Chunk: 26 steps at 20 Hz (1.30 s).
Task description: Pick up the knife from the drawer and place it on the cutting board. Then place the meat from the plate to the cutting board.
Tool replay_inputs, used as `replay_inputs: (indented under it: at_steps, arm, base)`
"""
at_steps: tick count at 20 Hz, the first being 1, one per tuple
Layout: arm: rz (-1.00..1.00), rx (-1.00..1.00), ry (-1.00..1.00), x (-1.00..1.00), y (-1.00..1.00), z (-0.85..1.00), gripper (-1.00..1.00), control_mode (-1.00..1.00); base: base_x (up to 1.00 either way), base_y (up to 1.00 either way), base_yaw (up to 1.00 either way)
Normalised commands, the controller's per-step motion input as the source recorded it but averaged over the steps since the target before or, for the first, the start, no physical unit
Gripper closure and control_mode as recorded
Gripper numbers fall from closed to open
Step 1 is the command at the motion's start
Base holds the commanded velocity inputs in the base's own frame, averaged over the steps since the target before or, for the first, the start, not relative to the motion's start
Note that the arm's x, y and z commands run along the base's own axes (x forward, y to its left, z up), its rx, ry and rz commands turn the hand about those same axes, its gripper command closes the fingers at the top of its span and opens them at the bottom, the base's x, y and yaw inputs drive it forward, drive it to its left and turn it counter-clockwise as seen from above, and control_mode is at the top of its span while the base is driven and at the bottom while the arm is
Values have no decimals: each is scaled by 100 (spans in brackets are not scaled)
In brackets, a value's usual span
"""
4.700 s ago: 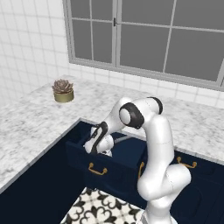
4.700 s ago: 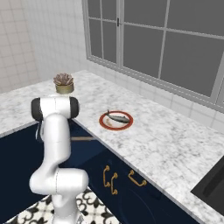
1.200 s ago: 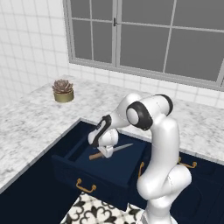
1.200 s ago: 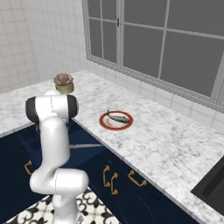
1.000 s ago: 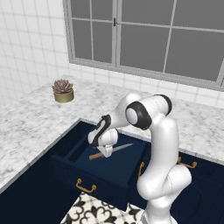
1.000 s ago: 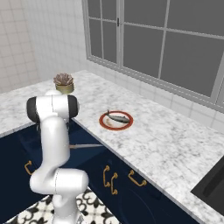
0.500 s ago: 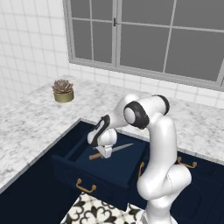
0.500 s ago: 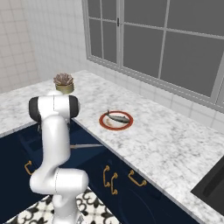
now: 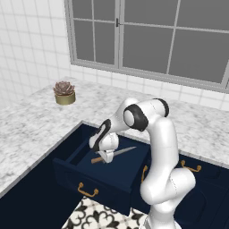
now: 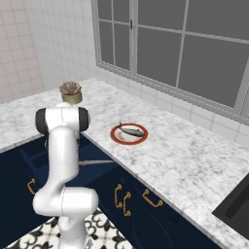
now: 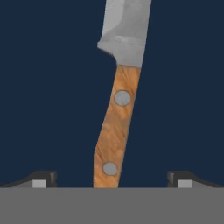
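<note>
The knife (image 11: 114,131) lies on the floor of the open navy drawer (image 9: 71,172). Its wooden handle runs between my gripper (image 11: 111,181) fingertips and its blade (image 11: 127,30) points away. My gripper is open, one fingertip (image 11: 41,179) on each side of the handle, apart from it. From the left base view my gripper (image 9: 104,156) hangs low inside the drawer, right over the knife (image 9: 117,153). On the counter the red-rimmed plate (image 10: 115,137) carries the grey fish-shaped meat (image 10: 132,130). The cutting board is out of view.
A potted succulent (image 9: 65,92) stands on the marble counter (image 9: 31,129) at the back left. Navy cabinet doors with brass handles (image 10: 120,197) run below the counter. A dark sink (image 10: 238,209) sits at the far right. Patterned floor tiles (image 9: 96,217) lie below the drawer.
Since the earliest frame the drawer has come further out, and my hand has left its front's top rim for the knife. Over the last second my hand has sunk slightly toward the knife.
</note>
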Motion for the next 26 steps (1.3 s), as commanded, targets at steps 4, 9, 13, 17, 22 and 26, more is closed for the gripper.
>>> replay_inputs:
  at_steps: [4, 9, 13, 17, 22, 26]
  arm:
    - [-2, 0, 2, 4, 0, -25, -100, -100]
    - [0, 0, 2, 0, 10, -31, 100, -100]
    - [0, 0, 5, 0, 4, -39, 100, -100]
    - [0, 0, 0, -2, 6, -40, 100, -100]
    - [0, -6, -7, -52, 22, 2, 100, -100]
    - [-8, 0, -6, -74, 42, 30, 100, -100]
  base:
    - [0, 0, 0]
    - [0, 0, 0]
    - [0, 0, 0]
    - [0, 0, 0]
    - [0, 0, 0]
    - [0, 0, 0]
